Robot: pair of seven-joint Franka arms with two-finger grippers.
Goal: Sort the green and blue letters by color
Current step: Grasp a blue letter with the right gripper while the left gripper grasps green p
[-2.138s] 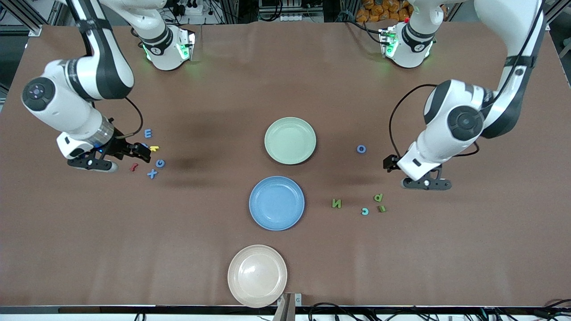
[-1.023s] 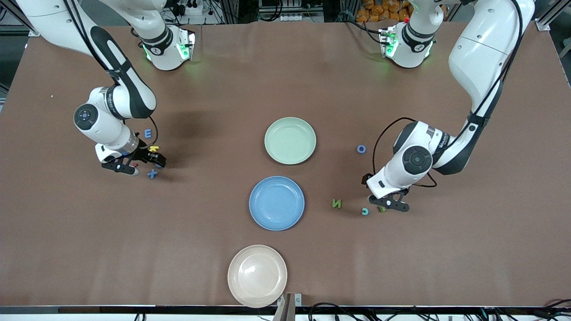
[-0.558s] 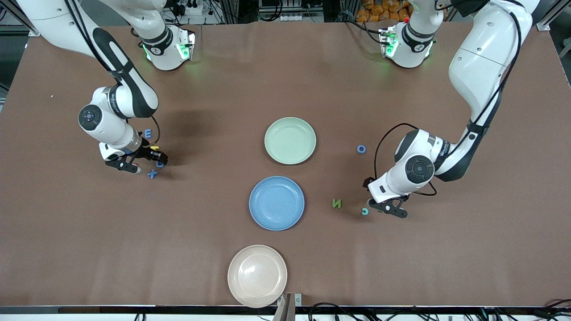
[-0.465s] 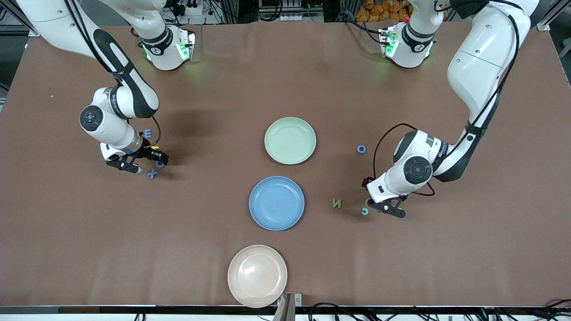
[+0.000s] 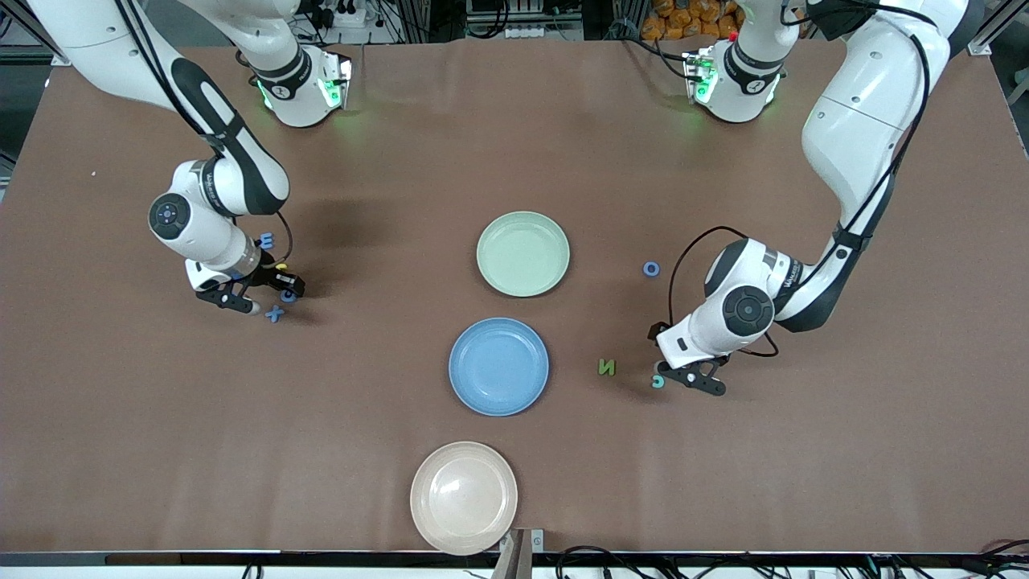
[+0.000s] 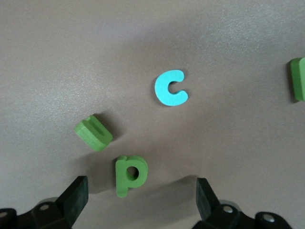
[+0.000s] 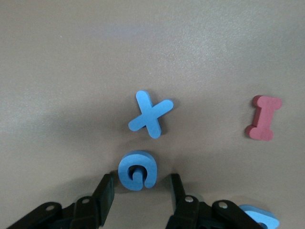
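Two claws low: right gripper (image 7: 137, 191) straddles blue G (image 7: 137, 170), ungripped; left gripper (image 6: 138, 193) spread by green p (image 6: 129, 172).

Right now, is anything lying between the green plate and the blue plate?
No. In the front view only bare brown tabletop shows between the green plate and the blue plate.

The brown desk (image 5: 514, 129) carries three plates: green plate (image 5: 523, 253), blue plate (image 5: 498, 367), beige plate (image 5: 464, 498). Between the right fingers (image 7: 106, 191) lies a blue G (image 7: 137, 170), a blue X (image 7: 150, 114) just ahead. Between the left fingers (image 6: 76, 193) lies a green p (image 6: 128, 174), with a turquoise c (image 6: 170, 88) ahead.
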